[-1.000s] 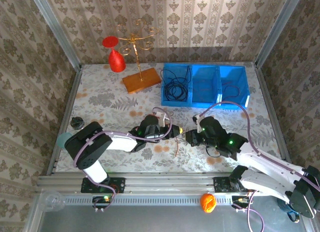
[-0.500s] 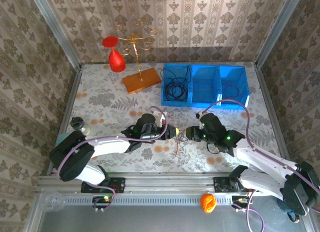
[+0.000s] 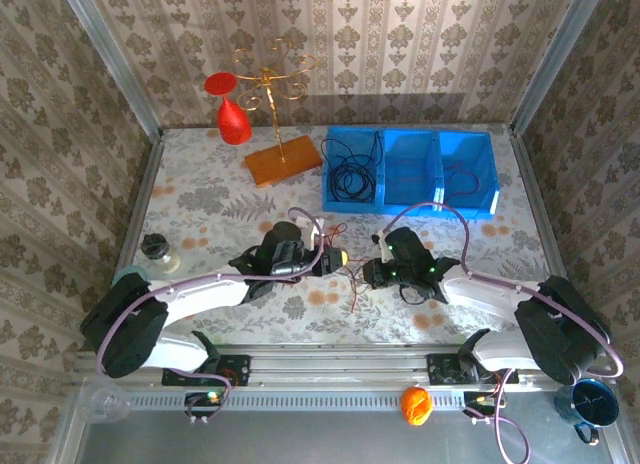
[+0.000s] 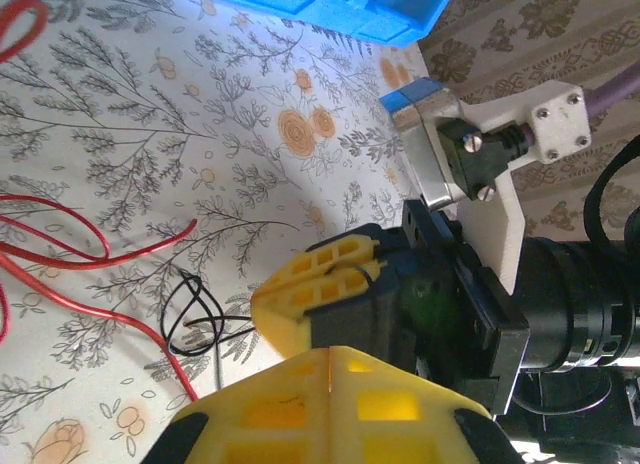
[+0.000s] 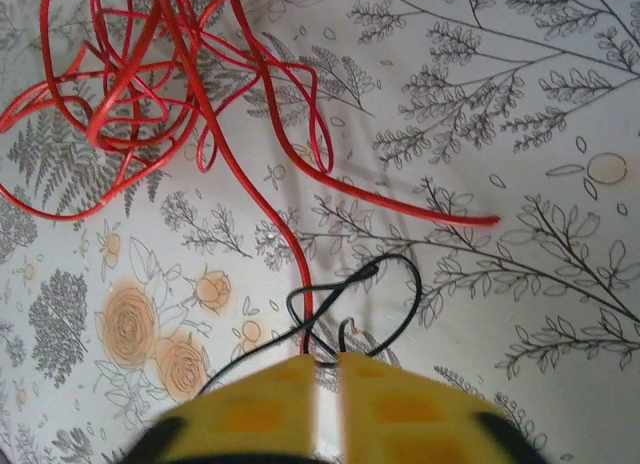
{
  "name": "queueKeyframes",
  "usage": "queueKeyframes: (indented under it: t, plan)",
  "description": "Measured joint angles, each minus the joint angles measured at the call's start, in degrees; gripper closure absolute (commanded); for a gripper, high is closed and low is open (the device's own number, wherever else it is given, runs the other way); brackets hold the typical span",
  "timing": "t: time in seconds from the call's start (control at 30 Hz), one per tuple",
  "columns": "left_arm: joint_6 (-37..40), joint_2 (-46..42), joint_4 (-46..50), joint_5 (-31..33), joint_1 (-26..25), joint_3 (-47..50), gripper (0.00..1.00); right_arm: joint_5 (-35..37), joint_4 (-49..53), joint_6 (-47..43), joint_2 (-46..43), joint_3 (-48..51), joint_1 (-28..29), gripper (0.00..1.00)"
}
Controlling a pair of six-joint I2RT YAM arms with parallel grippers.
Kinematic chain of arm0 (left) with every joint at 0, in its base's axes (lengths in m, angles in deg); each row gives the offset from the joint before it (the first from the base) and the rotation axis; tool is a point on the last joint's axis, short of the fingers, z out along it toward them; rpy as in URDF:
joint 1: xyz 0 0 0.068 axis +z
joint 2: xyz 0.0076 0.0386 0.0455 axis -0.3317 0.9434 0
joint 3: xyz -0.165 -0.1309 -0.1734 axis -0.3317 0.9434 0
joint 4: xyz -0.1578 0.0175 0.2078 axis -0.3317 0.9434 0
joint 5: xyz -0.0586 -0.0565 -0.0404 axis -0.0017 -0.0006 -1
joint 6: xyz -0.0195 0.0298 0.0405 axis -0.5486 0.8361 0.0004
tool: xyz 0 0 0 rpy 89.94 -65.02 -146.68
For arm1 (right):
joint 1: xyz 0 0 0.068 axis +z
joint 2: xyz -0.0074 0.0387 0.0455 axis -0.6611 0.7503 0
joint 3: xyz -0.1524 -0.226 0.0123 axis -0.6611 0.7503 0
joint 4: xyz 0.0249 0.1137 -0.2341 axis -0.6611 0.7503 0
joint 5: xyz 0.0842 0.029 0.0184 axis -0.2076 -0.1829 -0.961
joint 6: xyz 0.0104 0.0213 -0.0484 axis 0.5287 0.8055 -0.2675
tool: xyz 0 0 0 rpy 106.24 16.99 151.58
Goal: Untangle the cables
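The cables lie on the flowered table between my two grippers. A red cable (image 3: 353, 294) trails toward the front, and its tangle (image 5: 122, 89) lies farther out in the right wrist view. A thin black cable (image 5: 371, 268) loops just ahead of my right gripper (image 5: 327, 362), which is still closing, with the red strand running under the tips. The same black loop (image 4: 167, 322) and a red strand (image 4: 174, 363) lie on the table in the left wrist view. My left gripper (image 4: 330, 359) is shut on something thin, facing the right gripper's fingers (image 4: 320, 279). The two grippers (image 3: 343, 257) (image 3: 366, 274) nearly touch.
A blue three-part bin (image 3: 410, 204) stands behind, with a black cable coil (image 3: 350, 176) in its left compartment. A wooden-based gold stand (image 3: 284, 164) with a red glass (image 3: 234, 122) is at the back left. A small dark jar (image 3: 156, 247) sits at the left.
The right gripper moved down toward the black cable, closing further. The left gripper has risen a little over the table.
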Motion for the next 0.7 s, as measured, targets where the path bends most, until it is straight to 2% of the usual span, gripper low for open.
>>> queueKeyframes:
  t: [0.13, 0.3, 0.5, 0.6, 0.67, 0.7]
  plan:
    - [2.62, -5.9, 6.38, 0.26, 3.54, -0.26, 1.0, 1.36, 2.8, -1.46, -4.22, -1.62, 0.0, 1.0]
    - [7.32, -15.85, 15.74, 0.42, 10.97, -2.14, 1.0, 0.81, 5.86, -3.76, -13.84, -4.57, 1.16, 1.0]
    - [9.44, -21.35, 20.7, -2.23, 15.58, -2.67, 1.0, -1.44, 8.98, -4.79, -17.0, -10.12, 1.73, 1.0]
    - [9.44, -23.19, 21.46, -3.08, 16.5, -1.84, 0.9, -2.03, 11.89, -5.57, -17.0, -12.72, 1.9, 1.0]
    - [9.57, -24.26, 22.18, -2.91, 17.03, -0.92, 0.75, -1.62, 14.21, -5.92, -17.03, -15.04, 1.86, 1.0]
    - [9.66, -24.9, 22.99, -2.16, 17.9, -0.15, 0.64, -0.85, 15.52, -6.01, -17.07, -16.44, 1.33, 1.0]
